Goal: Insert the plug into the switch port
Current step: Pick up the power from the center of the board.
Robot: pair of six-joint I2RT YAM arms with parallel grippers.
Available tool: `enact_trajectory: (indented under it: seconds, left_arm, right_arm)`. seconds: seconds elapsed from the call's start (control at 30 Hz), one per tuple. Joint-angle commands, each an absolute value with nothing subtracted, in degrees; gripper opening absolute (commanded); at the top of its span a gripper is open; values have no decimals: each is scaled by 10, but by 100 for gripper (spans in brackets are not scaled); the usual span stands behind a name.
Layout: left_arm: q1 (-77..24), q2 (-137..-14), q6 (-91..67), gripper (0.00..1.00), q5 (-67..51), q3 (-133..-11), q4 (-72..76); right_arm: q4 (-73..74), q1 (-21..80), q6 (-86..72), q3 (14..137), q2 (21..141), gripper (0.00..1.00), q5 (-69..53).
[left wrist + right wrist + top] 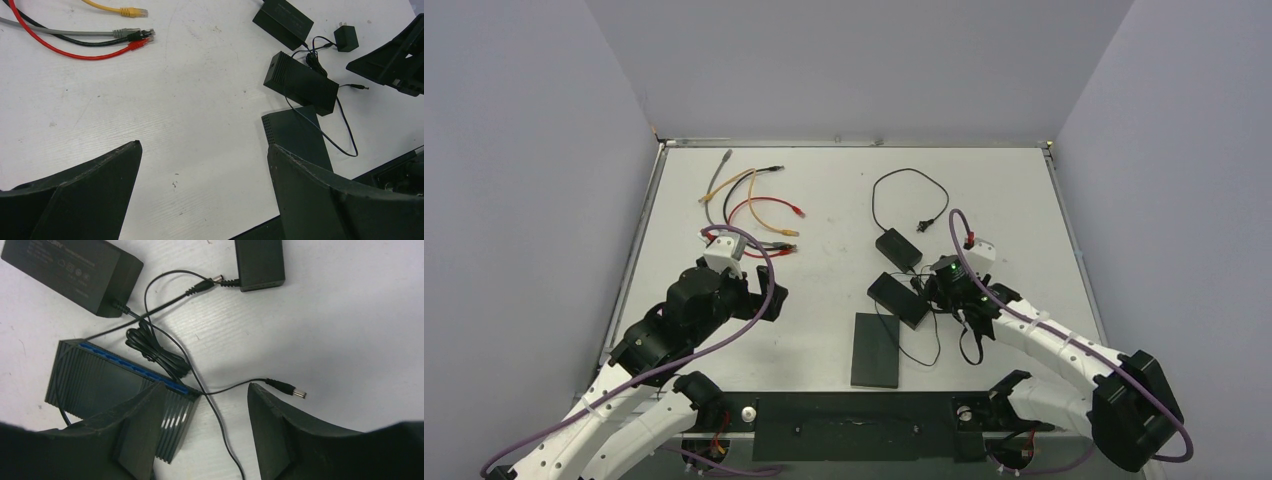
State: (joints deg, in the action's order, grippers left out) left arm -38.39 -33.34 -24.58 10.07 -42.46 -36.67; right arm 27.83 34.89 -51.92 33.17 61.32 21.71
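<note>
The switch [107, 382] is a ribbed black box with a blue port face; it also shows in the overhead view [899, 298] and the left wrist view [300, 82]. The plug [287, 388], a small barrel plug on a thin black wire, lies flat on the table to the switch's right [360, 87]. My right gripper [204, 390] hovers low over them, open. Its left finger overlaps the switch's corner, its right fingertip sits just short of the plug, and the thin wire runs between the fingers. My left gripper [204, 146] is open over bare table [759, 290], holding nothing.
A black power adapter [897, 248] lies behind the switch, its cord looping to a wall plug [927, 225]. A flat black panel [876, 350] lies near the front edge. Several coloured network cables [749, 205] sprawl at the back left. A coiled wire bundle [157, 350] rests against the switch.
</note>
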Motion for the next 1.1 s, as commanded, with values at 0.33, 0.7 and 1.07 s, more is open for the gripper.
enact_trajectory:
  seconds: [0.33,0.7,1.07]
  left_arm:
    - [-380,-326,-233,97,93,-427,-355]
    - [-381,-324,-233,97,94,-426,-356]
    - [-380,-322,-232,97,93,-426,-356]
  right_arm:
    - [110,360,-595,388,727,48,205]
    - [76,397,-618,462,829,48,186]
    - [41,407,-645,479,892,45,157]
